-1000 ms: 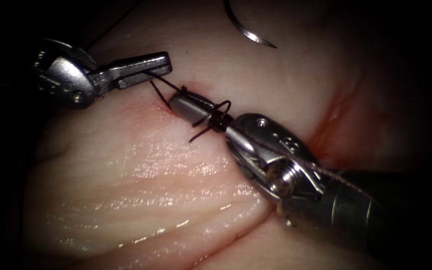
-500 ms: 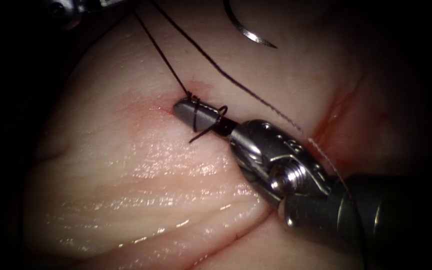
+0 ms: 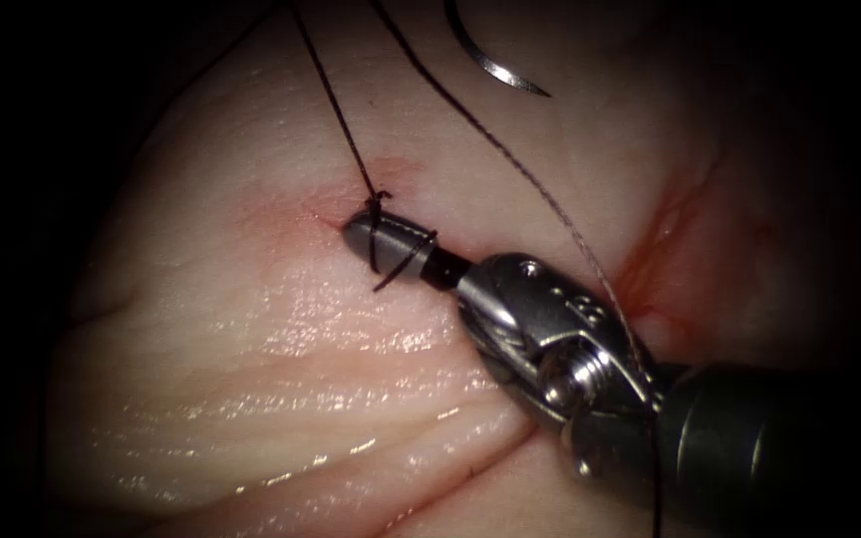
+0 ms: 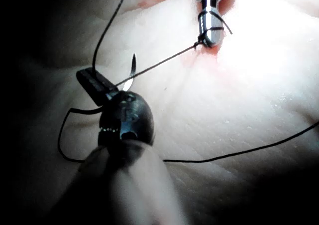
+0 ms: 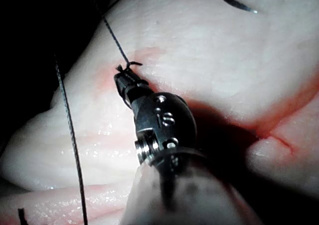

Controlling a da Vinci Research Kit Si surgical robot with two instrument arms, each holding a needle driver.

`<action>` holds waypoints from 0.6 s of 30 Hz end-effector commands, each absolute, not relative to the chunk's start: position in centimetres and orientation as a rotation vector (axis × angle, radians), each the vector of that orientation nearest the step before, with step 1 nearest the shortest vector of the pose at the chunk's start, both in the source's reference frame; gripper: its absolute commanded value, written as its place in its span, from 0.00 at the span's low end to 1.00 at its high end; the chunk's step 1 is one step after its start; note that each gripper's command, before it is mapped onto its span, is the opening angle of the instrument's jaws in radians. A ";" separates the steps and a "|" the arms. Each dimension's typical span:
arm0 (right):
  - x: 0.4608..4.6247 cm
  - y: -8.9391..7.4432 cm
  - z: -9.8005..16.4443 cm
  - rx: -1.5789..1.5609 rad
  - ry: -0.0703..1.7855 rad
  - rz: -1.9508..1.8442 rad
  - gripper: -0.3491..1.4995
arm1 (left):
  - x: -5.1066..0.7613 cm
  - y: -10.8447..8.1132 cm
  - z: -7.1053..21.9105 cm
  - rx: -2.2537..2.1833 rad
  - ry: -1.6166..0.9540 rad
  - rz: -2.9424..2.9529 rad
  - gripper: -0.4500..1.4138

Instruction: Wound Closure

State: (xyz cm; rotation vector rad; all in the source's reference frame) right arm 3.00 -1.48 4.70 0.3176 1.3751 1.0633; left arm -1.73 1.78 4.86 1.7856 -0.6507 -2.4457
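Needle (image 3: 495, 62): I see it curved, steel, lying free on tissue (image 3: 251, 329). Thread (image 3: 336, 110): dark, taut, looped round my right end effector (image 3: 386, 239), clamped closed on it. Left end effector (image 4: 97, 85): grips thread.

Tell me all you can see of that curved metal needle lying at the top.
The needle is a thin curved sliver of shiny grey metal with a sharp point. It lies loose on the pale tissue, not driven into it. Neither hand holds it: the right hand, wrapped in dark thread, sits below it, apart. Part of its curve runs out of sight.
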 end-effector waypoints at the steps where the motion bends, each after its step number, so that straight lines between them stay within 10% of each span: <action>1: 3.08 -1.5 4.7 0.294 1.369 1.030 0.00 | -1.78 1.9 4.9 1.796 -0.661 -2.451 0.00; 18: 3.10 -1.6 4.6 -0.022 1.315 0.619 0.00 | -1.79 2.3 5.1 1.808 -0.664 -2.520 0.00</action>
